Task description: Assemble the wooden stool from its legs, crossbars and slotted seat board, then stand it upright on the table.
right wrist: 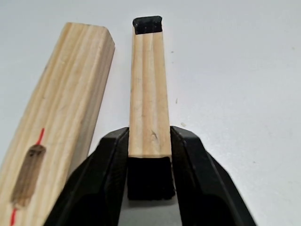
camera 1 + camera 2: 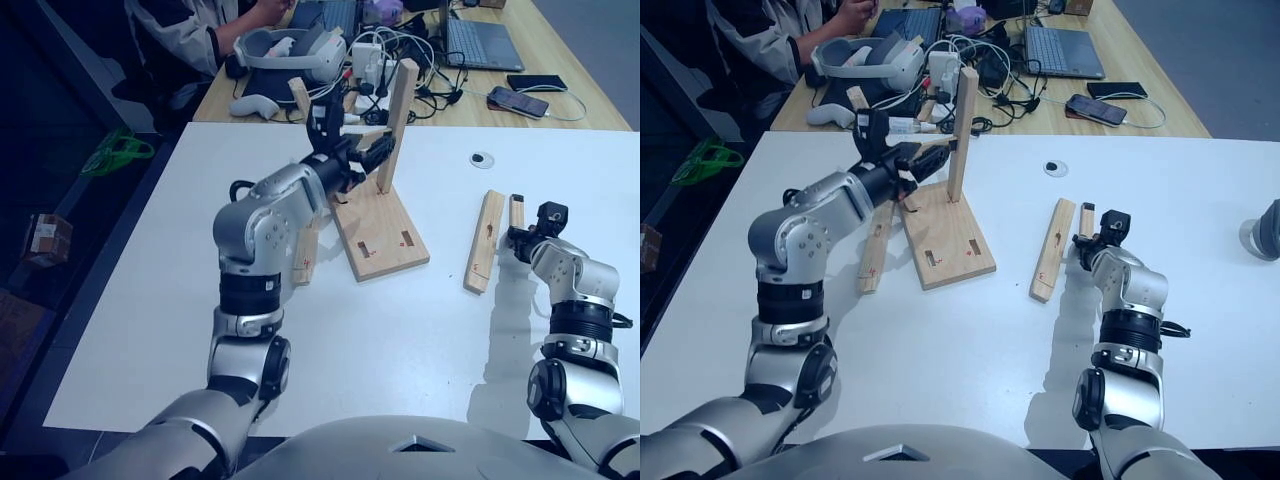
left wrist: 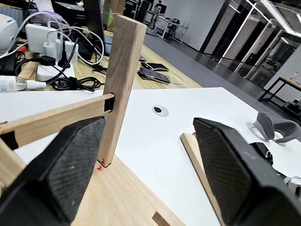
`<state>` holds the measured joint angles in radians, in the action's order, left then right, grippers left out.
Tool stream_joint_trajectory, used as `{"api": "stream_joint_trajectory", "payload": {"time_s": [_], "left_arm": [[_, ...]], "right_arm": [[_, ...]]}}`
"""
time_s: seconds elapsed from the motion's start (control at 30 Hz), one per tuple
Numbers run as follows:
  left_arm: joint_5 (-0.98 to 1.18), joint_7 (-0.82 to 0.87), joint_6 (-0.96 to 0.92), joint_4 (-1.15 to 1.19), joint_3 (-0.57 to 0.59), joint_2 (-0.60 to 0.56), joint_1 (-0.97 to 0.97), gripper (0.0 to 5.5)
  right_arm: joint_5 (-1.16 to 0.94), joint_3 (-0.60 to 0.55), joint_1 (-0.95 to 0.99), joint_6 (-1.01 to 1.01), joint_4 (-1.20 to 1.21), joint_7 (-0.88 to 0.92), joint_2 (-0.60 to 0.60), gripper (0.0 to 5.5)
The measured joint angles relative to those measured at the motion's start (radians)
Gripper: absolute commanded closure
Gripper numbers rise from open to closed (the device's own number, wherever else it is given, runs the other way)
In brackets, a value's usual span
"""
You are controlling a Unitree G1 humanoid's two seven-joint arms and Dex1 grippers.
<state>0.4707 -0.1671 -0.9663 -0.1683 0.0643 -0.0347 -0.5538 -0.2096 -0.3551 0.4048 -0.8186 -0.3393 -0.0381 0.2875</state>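
while left gripper [image 3: 148, 141] gapes by the upright leg [image 3: 121, 84], right gripper [image 1: 149, 134] clamps a crossbar [image 1: 149, 84].

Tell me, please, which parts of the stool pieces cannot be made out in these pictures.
- Left eye view: the left arm covers the far end of the lying leg.
- Left wrist view: the frame edge cuts off the long crossbar beside the left claw.
- Right wrist view: the right claw covers the short crossbar's sides where it grips; the frame edge cuts off the other leg.
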Motion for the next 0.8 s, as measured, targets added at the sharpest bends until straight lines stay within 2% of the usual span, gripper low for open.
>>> {"api": "stream_joint_trajectory", "payload": {"time_s": [0.2, 0.33, 0.53, 0.8], "left_arm": [[-0.061, 0.023, 0.027, -0.118, -0.071, -0.041, 0.081, 2.01], [-0.149, -0.003, 0.136, -0.145, -0.155, -0.097, 0.087, 2.01], [-0.427, -0.061, 0.487, -0.148, -0.346, -0.250, 0.093, 2.01], [-0.726, -0.065, 0.905, -0.033, -0.458, -0.320, 0.039, 2.01]], "right_arm": [[0.000, 0.000, -0.015, 0.009, 0.019, 0.001, -0.001, 4.22], [0.019, 0.017, -0.018, 0.045, 0.027, 0.000, 0.013, 4.22], [0.048, 0.079, 0.004, 0.122, 0.184, -0.070, 0.086, 4.22], [-0.015, 0.180, 0.067, 0.075, 0.422, -0.195, 0.078, 4.22]]}}
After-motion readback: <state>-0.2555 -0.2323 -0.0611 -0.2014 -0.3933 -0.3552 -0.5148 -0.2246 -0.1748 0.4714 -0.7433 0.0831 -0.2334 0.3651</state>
